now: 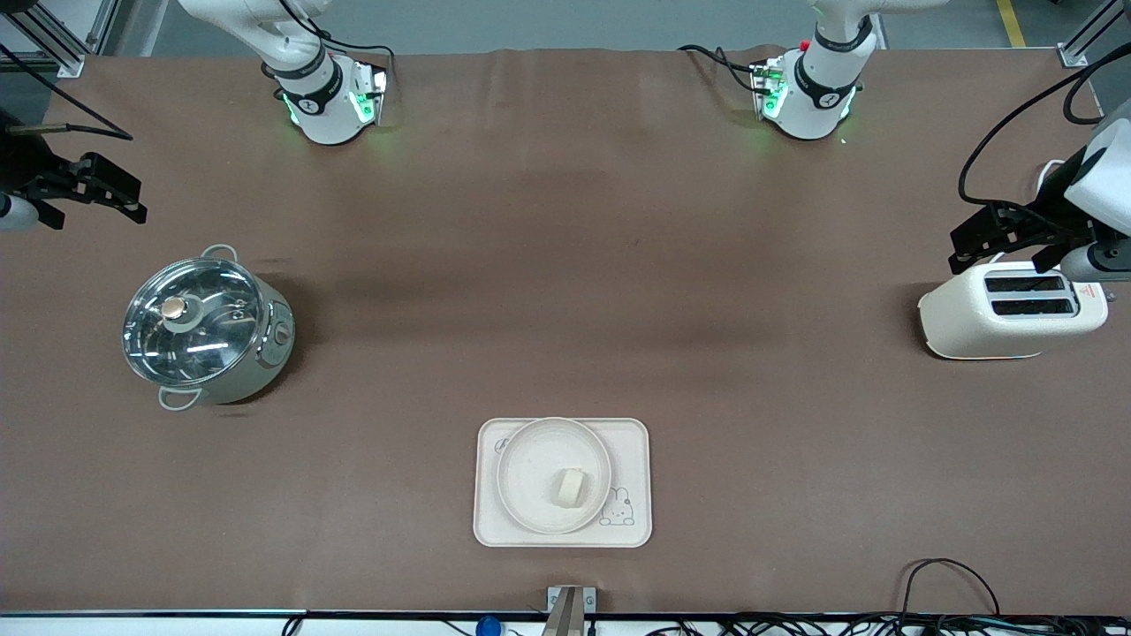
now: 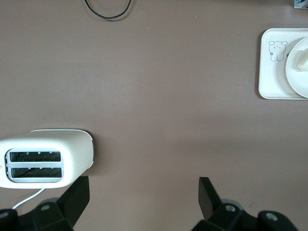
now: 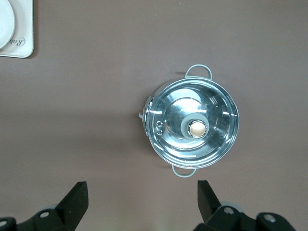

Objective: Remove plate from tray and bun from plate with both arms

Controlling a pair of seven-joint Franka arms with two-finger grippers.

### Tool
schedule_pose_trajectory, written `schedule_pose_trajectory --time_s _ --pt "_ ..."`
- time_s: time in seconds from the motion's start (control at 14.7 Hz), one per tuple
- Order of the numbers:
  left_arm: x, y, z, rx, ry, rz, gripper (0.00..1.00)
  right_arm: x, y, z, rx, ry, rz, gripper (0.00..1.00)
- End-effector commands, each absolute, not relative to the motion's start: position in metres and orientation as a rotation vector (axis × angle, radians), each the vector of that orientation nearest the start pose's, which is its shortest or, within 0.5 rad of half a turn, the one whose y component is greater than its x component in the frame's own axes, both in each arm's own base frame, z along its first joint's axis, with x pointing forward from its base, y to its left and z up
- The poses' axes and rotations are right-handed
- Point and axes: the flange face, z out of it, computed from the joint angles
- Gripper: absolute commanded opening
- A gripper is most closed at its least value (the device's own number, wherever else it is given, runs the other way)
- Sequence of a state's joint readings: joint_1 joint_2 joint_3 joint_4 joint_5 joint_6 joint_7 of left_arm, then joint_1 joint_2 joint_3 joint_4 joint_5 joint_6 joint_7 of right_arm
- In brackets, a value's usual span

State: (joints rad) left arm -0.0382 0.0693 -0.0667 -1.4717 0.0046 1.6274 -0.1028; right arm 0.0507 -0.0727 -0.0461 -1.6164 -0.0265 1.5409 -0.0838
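Observation:
The round cream plate (image 1: 530, 459) lies on the rectangular cream tray (image 1: 632, 442) near the front edge of the table. The small pale bun (image 1: 571, 487) sits on the plate. My left gripper (image 1: 1003, 247) is open and empty, up over the table beside the white toaster (image 1: 1012, 309). My right gripper (image 1: 93, 205) is open and empty, up over the table near the steel pot (image 1: 208, 327). The left wrist view shows its open gripper (image 2: 143, 197), the tray (image 2: 272, 77), the plate (image 2: 296, 79) and the bun (image 2: 302, 60). The right wrist view shows its open gripper (image 3: 142, 199) and the tray's corner (image 3: 21, 45).
The toaster (image 2: 45, 159) stands at the left arm's end of the table. The lidded pot (image 3: 192, 127) with two loop handles stands at the right arm's end. Cables lie along the front edge (image 1: 945, 574). Brown table surface lies between the pot, the toaster and the tray.

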Motion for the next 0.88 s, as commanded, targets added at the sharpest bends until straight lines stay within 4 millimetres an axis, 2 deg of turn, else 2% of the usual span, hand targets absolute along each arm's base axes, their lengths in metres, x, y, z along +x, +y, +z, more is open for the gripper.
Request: schedule_pose_trajectory --time_s 0.0,0.27,0.34,0.41,0.54,0.68,0.82 --pt "0.579 -0.055 0.641 -3.144 0.033 -0.147 1.00 0.539 0.020 0.637 -3.156 -0.158 -0.050 1.00" --pt "0.578 -0.057 0.641 -3.141 0.038 -0.147 1.00 0.582 0.037 0.575 -3.042 -0.121 0.004 1.00" --pt "0.579 -0.057 0.640 -3.141 0.038 -0.143 1.00 0.596 0.046 0.555 -3.032 -0.128 -0.001 1.00" --pt "0.579 -0.057 0.640 -3.141 0.038 -0.143 1.00 0.607 0.063 0.536 -2.988 -0.138 -0.006 1.00" --pt "0.581 -0.056 0.635 -3.141 0.036 -0.131 1.00 0.632 0.081 0.498 -2.891 -0.091 -0.034 1.00" --pt "0.582 -0.055 0.632 -3.143 0.036 -0.121 1.00 0.658 0.114 0.456 -2.845 -0.095 -0.041 1.00" --pt "0.582 -0.055 0.631 -3.143 0.036 -0.116 1.00 0.674 0.164 0.422 -2.834 -0.096 -0.007 0.99"
